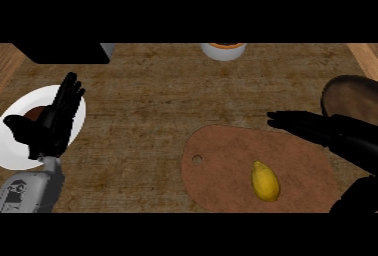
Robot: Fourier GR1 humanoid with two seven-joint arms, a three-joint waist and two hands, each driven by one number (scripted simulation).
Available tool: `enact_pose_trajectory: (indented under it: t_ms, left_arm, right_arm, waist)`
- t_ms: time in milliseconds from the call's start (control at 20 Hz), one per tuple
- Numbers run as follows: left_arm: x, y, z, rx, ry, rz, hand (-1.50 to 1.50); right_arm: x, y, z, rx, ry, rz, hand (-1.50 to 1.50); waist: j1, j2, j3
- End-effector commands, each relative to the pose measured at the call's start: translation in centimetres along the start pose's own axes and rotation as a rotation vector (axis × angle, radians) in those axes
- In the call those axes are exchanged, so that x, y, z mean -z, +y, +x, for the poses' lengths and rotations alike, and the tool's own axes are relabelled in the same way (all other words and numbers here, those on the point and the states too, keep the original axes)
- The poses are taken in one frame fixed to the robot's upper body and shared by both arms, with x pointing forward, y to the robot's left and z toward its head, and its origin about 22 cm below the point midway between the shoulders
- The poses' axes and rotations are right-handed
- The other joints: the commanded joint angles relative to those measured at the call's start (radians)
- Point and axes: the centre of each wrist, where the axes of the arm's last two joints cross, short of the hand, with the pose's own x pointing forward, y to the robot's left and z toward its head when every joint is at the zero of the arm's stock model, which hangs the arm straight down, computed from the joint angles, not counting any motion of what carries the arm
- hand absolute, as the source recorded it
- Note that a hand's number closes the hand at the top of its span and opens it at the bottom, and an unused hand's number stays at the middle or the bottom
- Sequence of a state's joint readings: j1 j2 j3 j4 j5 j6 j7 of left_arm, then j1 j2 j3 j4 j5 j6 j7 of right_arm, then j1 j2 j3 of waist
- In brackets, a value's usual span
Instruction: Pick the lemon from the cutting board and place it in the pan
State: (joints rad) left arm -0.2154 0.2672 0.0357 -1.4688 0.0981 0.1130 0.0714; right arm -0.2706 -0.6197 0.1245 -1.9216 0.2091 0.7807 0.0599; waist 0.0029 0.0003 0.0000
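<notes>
Plate (15, 150) under left robot hand (46, 127), seemingly

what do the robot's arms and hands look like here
Both hands are black, with slender segmented fingers and a thumb: the left hand and the right hand. The left forearm is a grey cylinder bearing small dark markings. The right forearm is mostly out of view.

Lemon (265, 182) on cutting board (229, 150), right hand (325, 129) open above.
</notes>
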Motion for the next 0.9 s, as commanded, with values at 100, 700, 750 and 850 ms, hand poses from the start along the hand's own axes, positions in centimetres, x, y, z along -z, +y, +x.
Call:
enact_pose_trajectory:
  t_ms: [100, 700, 750, 850]
  left_arm:
    - [0.3, 1.0, 1.2, 0.009, -0.002, 0.011, 0.00]
    - [-0.2, -1.4, -0.2, 0.015, -0.011, 0.013, 0.00]
    - [0.1, -1.0, 0.8, 0.010, 0.005, -0.006, 0.00]
    - [-0.8, -0.3, 0.7, 0.014, -0.009, 0.003, 0.00]
  right_arm:
    - [1.0, 3.2, -0.6, 0.006, 0.000, 0.093, -1.50]
    - [3.9, 4.5, -0.5, -0.098, 0.018, 0.167, -1.50]
    - [5.1, 5.2, -0.1, -0.143, 0.049, 0.161, -1.50]
    - [3.0, 4.0, -0.4, -0.200, 0.089, 0.170, -1.50]
  waist:
    - [-0.002, -0.001, 0.000]
    - [-0.002, 0.000, 0.000]
    - [0.001, 0.000, 0.000]
    - [0.000, -0.002, 0.000]
